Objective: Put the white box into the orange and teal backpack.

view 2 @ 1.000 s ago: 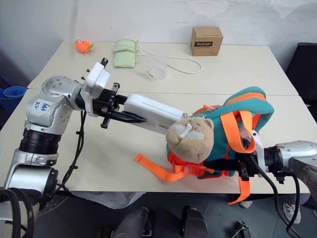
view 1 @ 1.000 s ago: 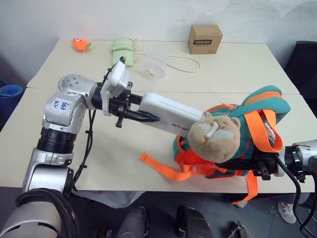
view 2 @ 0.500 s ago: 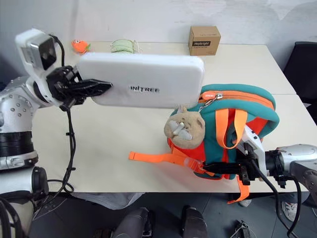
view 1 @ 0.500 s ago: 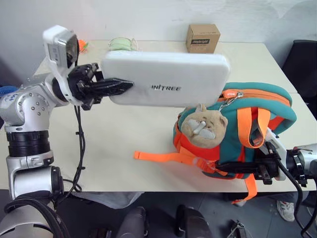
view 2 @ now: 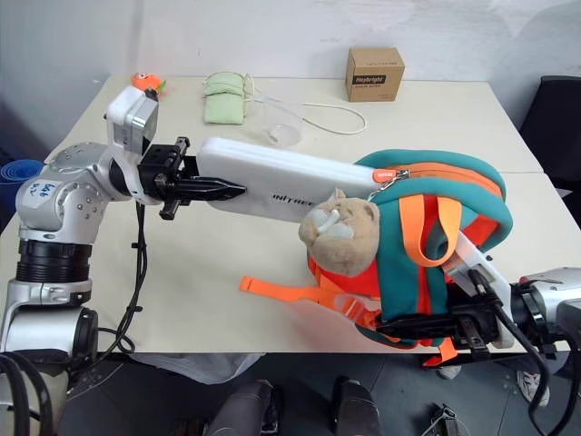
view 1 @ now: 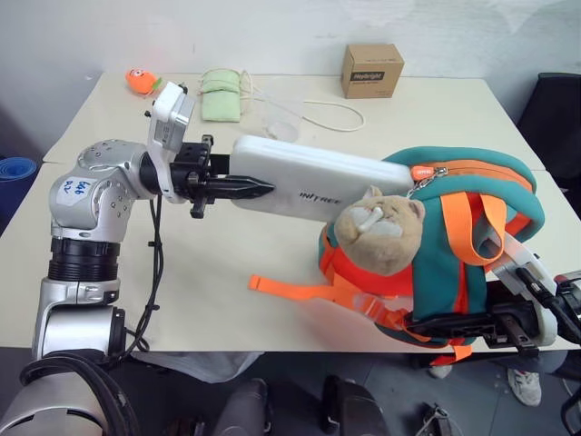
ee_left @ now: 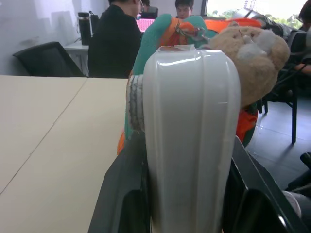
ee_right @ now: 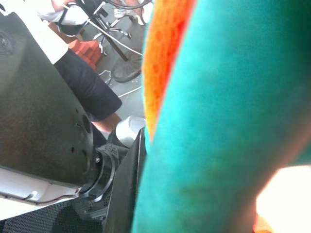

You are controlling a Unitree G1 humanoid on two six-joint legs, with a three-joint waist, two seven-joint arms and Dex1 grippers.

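Room and obstructions around the orange and teal backpack (view 1: 454, 245)

The way into the orange and teal backpack is taken up by the white box (view 1: 309, 179), which is held level by the left gripper (view 1: 241, 188) and reaches the teal top edge beside the zipper pull. The near face of the backpack is blocked by the plush charm (view 1: 379, 236), and the table just left of it is crossed by an orange strap (view 1: 290, 289). Bare table (view 1: 227, 263) is left under the box. Well behind the backpack, the far table is occupied by a cardboard box (view 1: 373, 70), a cable (view 1: 327, 113), a clear cup (view 1: 277, 123), a green pouch (view 1: 221, 94) and an orange toy (view 1: 141, 81).
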